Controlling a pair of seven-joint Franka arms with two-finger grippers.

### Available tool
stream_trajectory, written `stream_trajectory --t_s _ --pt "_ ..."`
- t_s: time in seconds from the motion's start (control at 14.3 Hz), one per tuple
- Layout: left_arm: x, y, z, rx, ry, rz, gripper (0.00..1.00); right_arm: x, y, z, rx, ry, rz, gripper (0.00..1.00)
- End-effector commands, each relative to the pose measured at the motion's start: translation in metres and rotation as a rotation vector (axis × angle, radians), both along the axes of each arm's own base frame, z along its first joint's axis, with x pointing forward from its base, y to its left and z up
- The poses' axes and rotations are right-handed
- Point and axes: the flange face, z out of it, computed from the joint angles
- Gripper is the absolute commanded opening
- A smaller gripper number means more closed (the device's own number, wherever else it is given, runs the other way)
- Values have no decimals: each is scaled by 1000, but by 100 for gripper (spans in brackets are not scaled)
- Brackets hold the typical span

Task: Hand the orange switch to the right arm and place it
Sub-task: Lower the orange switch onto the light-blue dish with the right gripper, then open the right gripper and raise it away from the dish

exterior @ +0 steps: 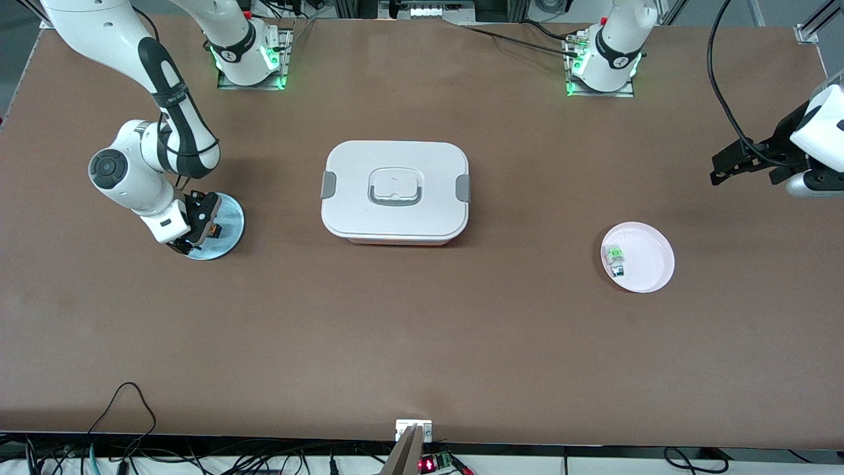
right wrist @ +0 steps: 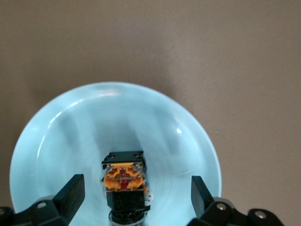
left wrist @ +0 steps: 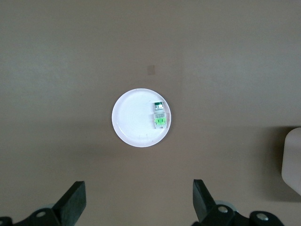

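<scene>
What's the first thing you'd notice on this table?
The big white lidded box in the middle of the table. Toward the right arm's end, the right pincer is open over a pale blue plate holding the orange switch. Toward the left arm's end, a green-and-white switch lies on a pinkish plate.

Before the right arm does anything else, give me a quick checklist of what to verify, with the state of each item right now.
1. Orange switch lies on the blue plate: ok.
2. Right gripper open, fingers wide of the switch on both sides: ok.
3. Right gripper low over the blue plate toward the right arm's end of the table: ok.
4. Whether the switch rests stably or could roll once the gripper lifts: cannot tell.
5. Left gripper open and holding nothing, waiting high above the white plate: ok.
6. Green-and-white switch undisturbed on the white plate: ok.
</scene>
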Motion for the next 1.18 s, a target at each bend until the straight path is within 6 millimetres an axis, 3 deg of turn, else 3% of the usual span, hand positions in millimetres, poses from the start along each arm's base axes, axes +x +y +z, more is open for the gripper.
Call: stream_trajectory --t_s 0.0,0.21,0.42,0.7,1.11 --pt "-7 -1 4 18 -14 -25 100 19 14 47 58 -30 -59 100" --pt "-7 0 5 18 -14 -20 100 35 21 78 84 -5 -199 100" --pt "-6 5 13 18 -32 -12 100 50 30 127 107 58 -335 100" --pt "-7 7 10 23 -4 -12 100 61 33 188 111 105 -531 100" --pt "-2 12 12 29 -14 -33 100 42 47 280 35 123 -881 100"
